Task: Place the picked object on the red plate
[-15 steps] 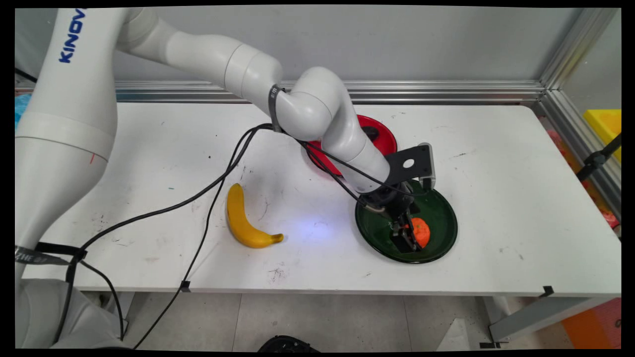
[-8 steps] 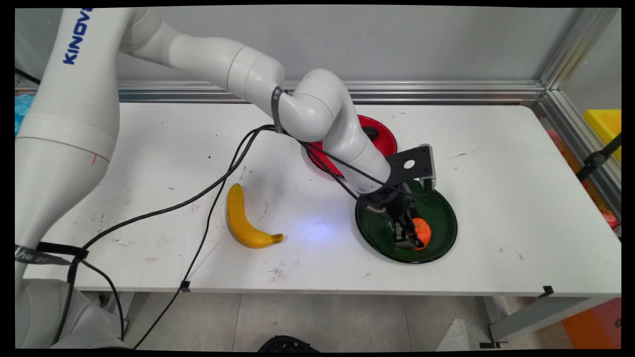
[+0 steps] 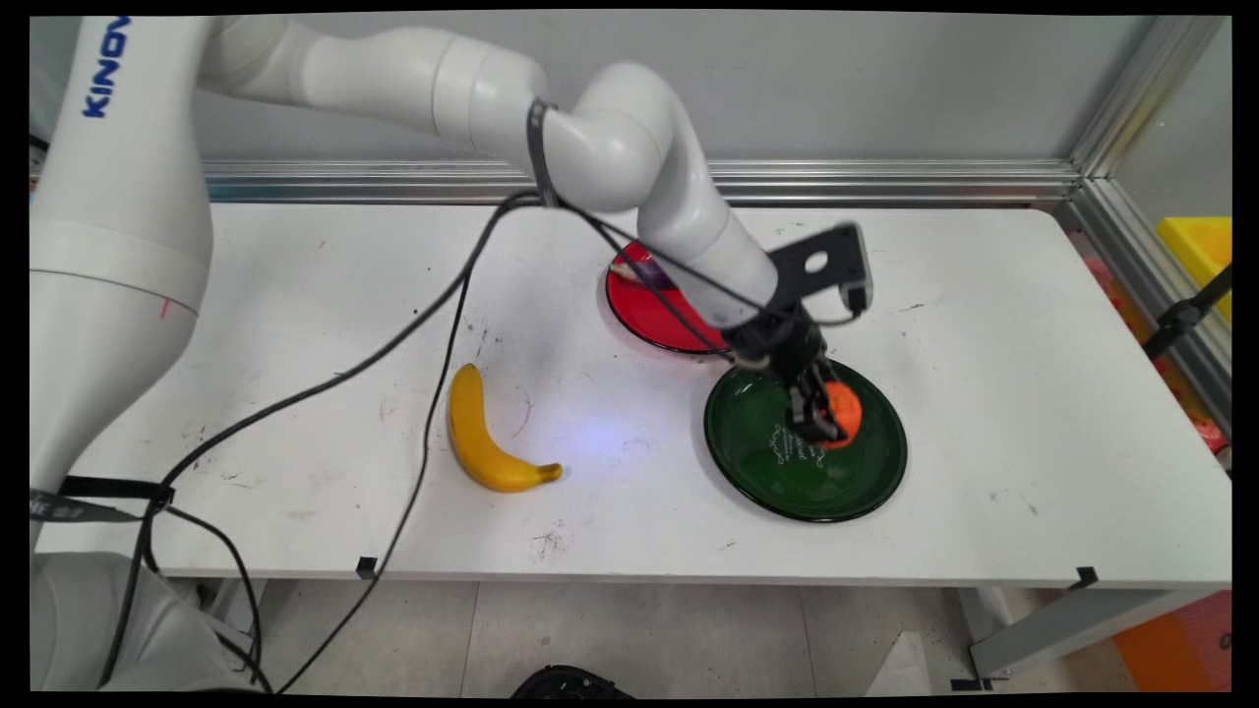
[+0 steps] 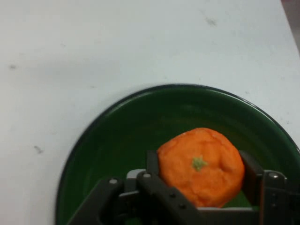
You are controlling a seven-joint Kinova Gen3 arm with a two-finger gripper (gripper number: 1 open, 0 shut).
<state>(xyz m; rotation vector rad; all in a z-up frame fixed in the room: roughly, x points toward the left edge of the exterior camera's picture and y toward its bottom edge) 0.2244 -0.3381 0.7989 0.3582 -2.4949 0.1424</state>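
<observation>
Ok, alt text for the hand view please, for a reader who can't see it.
The black claw grips an orange tangerine between its two fingers, stem end facing the camera, above a dark green plate. The plate sits on a white table that fills the upper part of the picture.

A banana (image 3: 489, 440) and a red plate (image 3: 649, 307) sit well apart on the white table (image 3: 1033, 393).

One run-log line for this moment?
pincer: shut on orange | orange: above green plate | nearby: red plate, banana
</observation>
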